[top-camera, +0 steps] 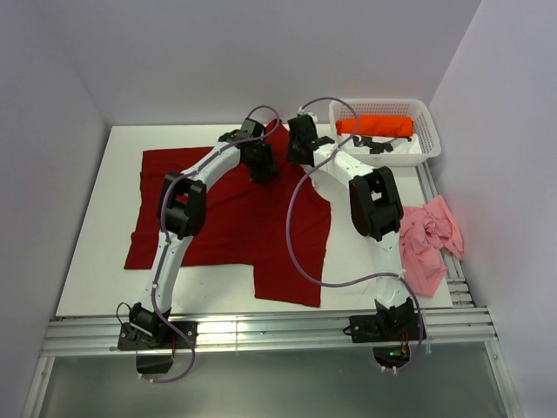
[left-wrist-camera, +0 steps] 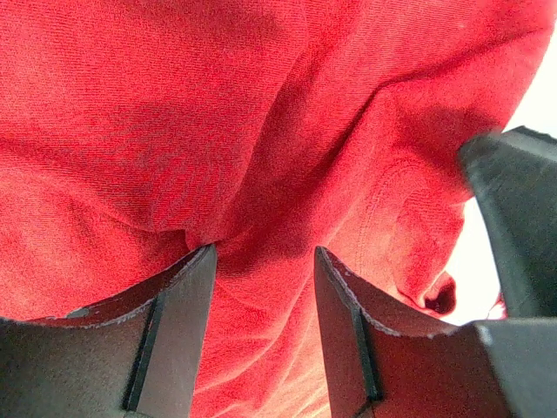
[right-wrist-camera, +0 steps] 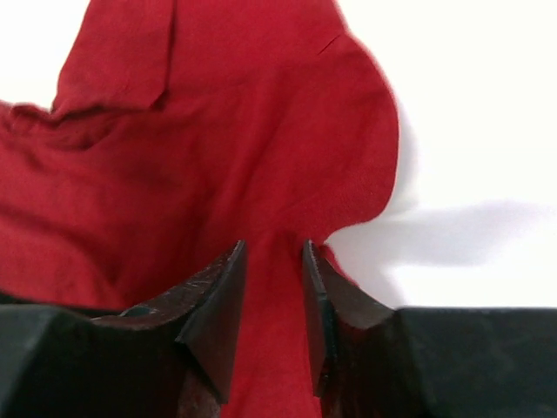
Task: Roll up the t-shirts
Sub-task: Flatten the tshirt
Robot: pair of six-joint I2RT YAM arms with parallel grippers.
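Note:
A dark red t-shirt [top-camera: 235, 218] lies spread flat on the white table [top-camera: 96, 261], its far edge bunched up between the two arms. My left gripper [top-camera: 261, 167] hangs over that bunched edge. In the left wrist view the left gripper [left-wrist-camera: 265, 252] is open, with wrinkled red cloth [left-wrist-camera: 218, 113] showing in the gap. My right gripper [top-camera: 300, 148] is just to the right of it. The right gripper [right-wrist-camera: 273, 246] is open, jaws a little apart astride a fold of the red shirt [right-wrist-camera: 218, 131]. A pale pink t-shirt [top-camera: 426, 239] lies crumpled at the table's right edge. A bright orange t-shirt [top-camera: 376, 126] lies rolled in the basket.
A white lattice basket [top-camera: 431, 150] stands at the back right corner, close to the right gripper. A black part [left-wrist-camera: 513, 200] enters the left wrist view from the right. Metal rails [top-camera: 261, 335] run along the near edge. Walls close in on the left, back and right.

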